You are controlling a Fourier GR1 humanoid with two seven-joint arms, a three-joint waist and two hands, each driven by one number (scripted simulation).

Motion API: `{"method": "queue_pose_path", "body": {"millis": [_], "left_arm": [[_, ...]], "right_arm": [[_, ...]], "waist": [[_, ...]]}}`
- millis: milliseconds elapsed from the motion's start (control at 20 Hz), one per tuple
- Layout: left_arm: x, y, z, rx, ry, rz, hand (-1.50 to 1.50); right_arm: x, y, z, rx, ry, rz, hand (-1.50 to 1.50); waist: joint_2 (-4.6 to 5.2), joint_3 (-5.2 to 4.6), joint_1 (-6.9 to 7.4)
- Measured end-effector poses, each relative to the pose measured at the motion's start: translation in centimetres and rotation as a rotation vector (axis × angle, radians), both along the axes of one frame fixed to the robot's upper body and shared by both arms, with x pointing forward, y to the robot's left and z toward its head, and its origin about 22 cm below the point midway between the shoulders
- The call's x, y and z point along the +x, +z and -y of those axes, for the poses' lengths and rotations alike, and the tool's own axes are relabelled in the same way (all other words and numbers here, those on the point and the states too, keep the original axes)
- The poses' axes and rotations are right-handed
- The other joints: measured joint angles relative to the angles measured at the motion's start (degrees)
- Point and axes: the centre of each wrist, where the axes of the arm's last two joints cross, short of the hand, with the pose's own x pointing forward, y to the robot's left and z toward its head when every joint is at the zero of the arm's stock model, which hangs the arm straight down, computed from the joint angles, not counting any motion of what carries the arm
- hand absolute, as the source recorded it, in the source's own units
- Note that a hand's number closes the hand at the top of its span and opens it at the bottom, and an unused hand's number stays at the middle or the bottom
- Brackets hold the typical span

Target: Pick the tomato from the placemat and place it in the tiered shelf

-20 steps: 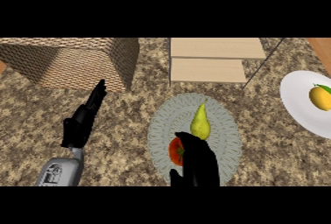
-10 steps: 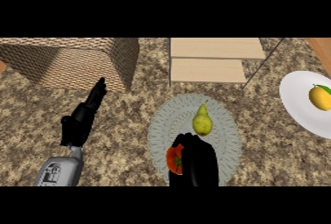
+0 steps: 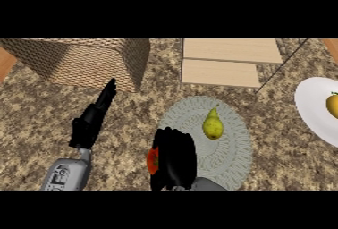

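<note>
At the near edge of the counter (image 3: 40, 129), the right hand (image 3: 174, 154) sits over the near-left rim of the round grey placemat (image 3: 234, 152), its black fingers curled down round the tomato (image 3: 152, 161). Only a sliver of red shows at the hand's left side, so the tomato lies mostly hidden under the palm, at the mat's edge; whether it is off the surface I cannot tell. To the left, the left hand (image 3: 92, 120) rests on the speckled stone with fingers straight and holding nothing, pointing away toward the far side.

A little farther on the mat stands a yellow-green pear (image 3: 212, 125), just beside the right hand's fingertips and apart from them. At the far right a white plate (image 3: 310, 112) carries a yellow fruit (image 3: 332, 105). At the far left is a woven basket-like block (image 3: 86, 60), and far centre the pale wooden steps of the tiered shelf (image 3: 228, 60).

The step in hand looks like securing the tomato and raising it. To do it well, I would close fully round the fruit before lifting, rise straight up so the knuckles do not nudge the pear, then carry it away and slightly right, high enough to pass over the pear, to a shelf tier.
</note>
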Motion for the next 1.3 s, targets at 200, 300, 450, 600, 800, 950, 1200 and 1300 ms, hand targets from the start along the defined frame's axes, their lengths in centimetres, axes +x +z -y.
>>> {"method": "queue_pose_path", "body": {"millis": [200, 300, 450, 600, 800, 950, 1200, 1300], "left_arm": [[0.2, 0.2, 0.2, -0.003, -0.005, 0.001, 0.0], [0.3, 0.3, 0.1, 0.001, 0.005, 0.002, 0.0], [0.5, 0.2, -0.1, 0.003, 0.008, -0.002, 0.0], [0.5, 0.2, -0.2, 0.003, 0.012, -0.012, 0.0], [0.6, 0.1, -0.5, 0.006, 0.027, -0.021, 0.0], [0.4, -0.2, -0.3, 0.006, 0.032, -0.023, 0.0], [0.2, -0.3, -0.4, 0.001, 0.039, -0.025, 0.0], [-0.1, -0.6, -0.4, 0.002, 0.043, -0.03, 0.0]], "right_arm": [[0.7, 2.4, -0.9, 0.107, 0.021, 0.064, 1.5], [1.0, 4.0, -1.0, 0.177, 0.022, 0.123, 1.5], [0.9, 6.5, -1.7, 0.236, 0.043, 0.224, 1.5], [0.9, 8.6, -2.0, 0.277, 0.042, 0.316, 1.5], [1.4, 11.5, -2.3, 0.298, 0.006, 0.423, 1.5], [2.3, 13.3, -2.5, 0.289, -0.029, 0.503, 1.5], [3.7, 16.7, -2.4, 0.278, -0.101, 0.624, 1.5], [4.2, 17.8, -2.4, 0.262, -0.132, 0.667, 1.5]], "waist": [[-0.08, 0.02, 0.26], [-0.23, 0.02, 0.06], [-0.48, -0.03, -0.16], [-0.79, -0.06, -0.43], [-1.1, -0.12, -1.26], [-1.24, -0.14, -1.58], [-1.38, -0.15, -2.09], [-1.41, -0.14, -2.19]]}}
